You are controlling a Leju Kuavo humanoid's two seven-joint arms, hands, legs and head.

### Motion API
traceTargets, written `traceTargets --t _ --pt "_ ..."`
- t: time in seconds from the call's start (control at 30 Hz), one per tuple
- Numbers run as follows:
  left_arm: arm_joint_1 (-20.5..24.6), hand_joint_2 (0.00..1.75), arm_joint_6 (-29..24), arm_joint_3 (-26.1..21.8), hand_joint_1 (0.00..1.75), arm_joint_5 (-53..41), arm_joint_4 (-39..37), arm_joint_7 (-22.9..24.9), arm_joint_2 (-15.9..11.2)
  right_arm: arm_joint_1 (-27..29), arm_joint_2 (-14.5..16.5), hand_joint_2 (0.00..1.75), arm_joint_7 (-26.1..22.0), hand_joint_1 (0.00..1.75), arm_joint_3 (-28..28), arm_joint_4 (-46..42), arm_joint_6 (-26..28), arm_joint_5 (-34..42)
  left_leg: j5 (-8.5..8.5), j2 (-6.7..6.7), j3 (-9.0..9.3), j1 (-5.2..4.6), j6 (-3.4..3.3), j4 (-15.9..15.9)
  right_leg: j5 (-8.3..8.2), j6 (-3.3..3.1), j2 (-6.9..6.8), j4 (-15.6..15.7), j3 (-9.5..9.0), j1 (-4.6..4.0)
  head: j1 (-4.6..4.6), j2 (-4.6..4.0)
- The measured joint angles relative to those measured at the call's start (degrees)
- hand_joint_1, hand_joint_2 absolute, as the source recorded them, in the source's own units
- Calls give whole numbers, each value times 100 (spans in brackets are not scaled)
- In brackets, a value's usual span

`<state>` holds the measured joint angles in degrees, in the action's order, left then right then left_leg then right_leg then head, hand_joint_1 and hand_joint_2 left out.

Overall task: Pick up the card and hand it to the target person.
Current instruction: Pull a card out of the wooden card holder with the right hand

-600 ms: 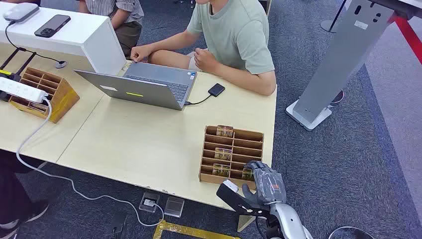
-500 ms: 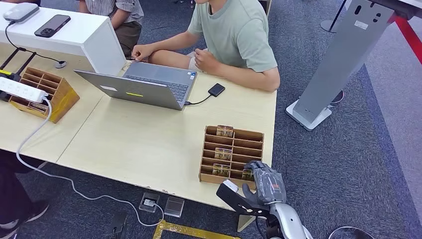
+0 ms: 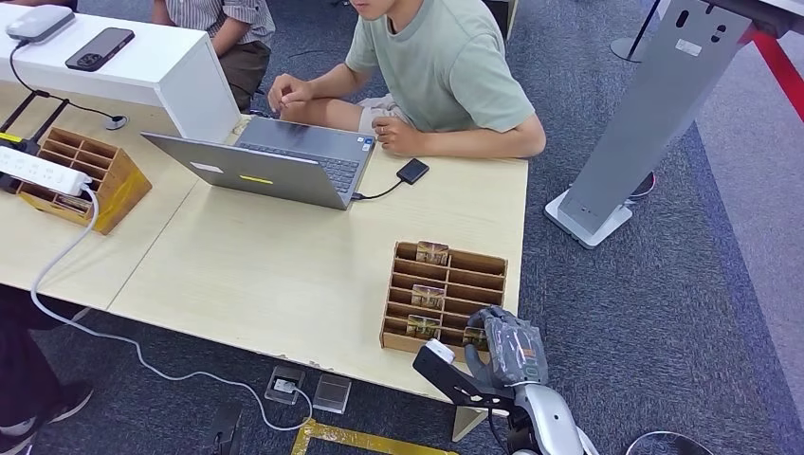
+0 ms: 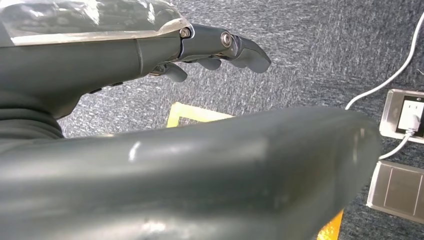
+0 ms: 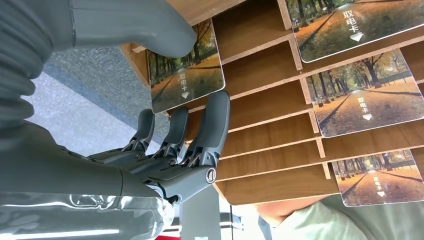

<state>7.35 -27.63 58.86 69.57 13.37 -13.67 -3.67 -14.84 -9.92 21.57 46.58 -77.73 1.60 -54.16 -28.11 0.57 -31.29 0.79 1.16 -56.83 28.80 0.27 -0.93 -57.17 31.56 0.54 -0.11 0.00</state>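
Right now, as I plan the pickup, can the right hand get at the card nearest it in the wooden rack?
Probably yes. The right hand is already at the card, thumb on one side and fingers on the other, with nothing between them in the wooden rack.

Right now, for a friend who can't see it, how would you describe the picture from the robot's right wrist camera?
The robot's right hand is open around a card printed with an autumn tree-lined path, thumb on one side and fingers on the other, at the edge of a wooden slotted rack. Three more matching cards stand in other slots, and a person's pale green sleeve shows past the rack.
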Motion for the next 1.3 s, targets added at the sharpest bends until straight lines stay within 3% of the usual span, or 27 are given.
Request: traceTargets --t 0.63,0.97,1.3 --pt "0 0 33 39 0 0 -1 -70 0 -17 0 175 31 111 -4 -2 -40 -111 0 0 0 0 0 0 0 0 0 0 0 0 1 0" --pt "-1 0 43 42 0 0 -2 -99 0 15 -7 175 69 111 -18 -68 -75 -168 0 0 0 0 0 0 0 0 0 0 1 0 1 0" --pt "-1 0 2 42 0 11 -2 -112 0 96 -37 175 111 127 -42 -199 -128 -197 0 0 0 0 0 0 0 0 0 0 1 0 1 0"
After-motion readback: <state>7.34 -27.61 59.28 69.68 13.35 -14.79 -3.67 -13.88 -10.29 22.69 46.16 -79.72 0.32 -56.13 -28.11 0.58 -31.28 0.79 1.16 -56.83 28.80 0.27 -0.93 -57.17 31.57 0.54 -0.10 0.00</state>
